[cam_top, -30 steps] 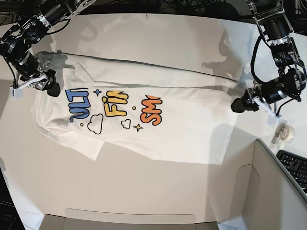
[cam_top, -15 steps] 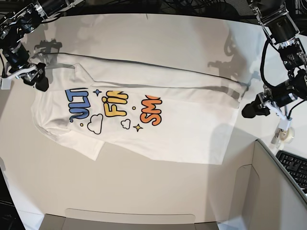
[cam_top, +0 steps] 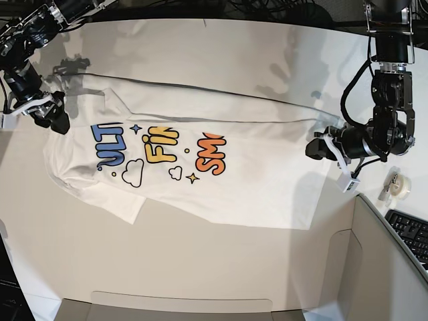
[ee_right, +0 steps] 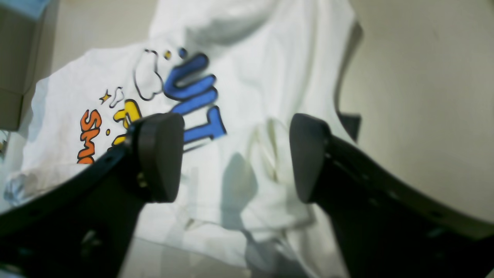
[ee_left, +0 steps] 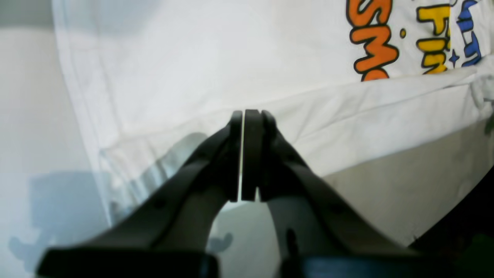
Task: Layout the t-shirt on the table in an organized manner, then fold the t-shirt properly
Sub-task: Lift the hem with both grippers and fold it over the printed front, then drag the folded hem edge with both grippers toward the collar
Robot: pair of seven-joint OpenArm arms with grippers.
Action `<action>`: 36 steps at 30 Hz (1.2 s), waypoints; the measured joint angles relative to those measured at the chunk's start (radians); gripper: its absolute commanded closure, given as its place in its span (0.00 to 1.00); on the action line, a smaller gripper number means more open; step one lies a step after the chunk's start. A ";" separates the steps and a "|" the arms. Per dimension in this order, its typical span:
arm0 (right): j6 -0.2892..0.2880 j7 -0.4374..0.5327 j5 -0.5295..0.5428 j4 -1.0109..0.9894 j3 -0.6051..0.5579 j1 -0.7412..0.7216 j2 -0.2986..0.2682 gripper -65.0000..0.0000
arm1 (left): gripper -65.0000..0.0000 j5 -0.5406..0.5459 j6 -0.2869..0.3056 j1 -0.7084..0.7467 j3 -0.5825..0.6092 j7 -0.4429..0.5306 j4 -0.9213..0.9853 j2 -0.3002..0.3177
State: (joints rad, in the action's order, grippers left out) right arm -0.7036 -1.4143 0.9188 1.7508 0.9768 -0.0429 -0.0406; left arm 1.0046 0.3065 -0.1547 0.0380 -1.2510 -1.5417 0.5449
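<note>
Left fingers (ee_left: 252, 154) pressed together above t-shirt (ee_left: 216, 65)

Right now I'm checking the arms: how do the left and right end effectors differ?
The left end effector is shut, pads pressed together with nothing between; the right end effector stands open. The left sits at the t-shirt's hem end, the right at its collar end. Both are black and hold no cloth.
</note>
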 measured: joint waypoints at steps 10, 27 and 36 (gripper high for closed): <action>0.004 0.055 -0.297 0.312 -0.222 0.038 -0.005 1.00 | 0.99 0.000 0.000 0.013 0.080 0.006 -0.076 0.046; 0.003 0.346 -0.901 0.232 -0.637 0.205 -0.006 1.00 | 0.98 -0.463 0.001 0.079 0.269 0.158 -0.148 0.048; 0.003 0.350 -0.919 0.190 -0.471 0.189 0.046 1.00 | 0.98 -0.464 0.001 0.066 0.269 0.164 -0.140 0.021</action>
State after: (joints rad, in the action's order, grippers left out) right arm -0.7006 -1.0641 -0.0002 1.9411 0.5056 0.1459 0.0055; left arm 0.5407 0.3073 -0.0891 0.3065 -1.0866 -1.6814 0.5655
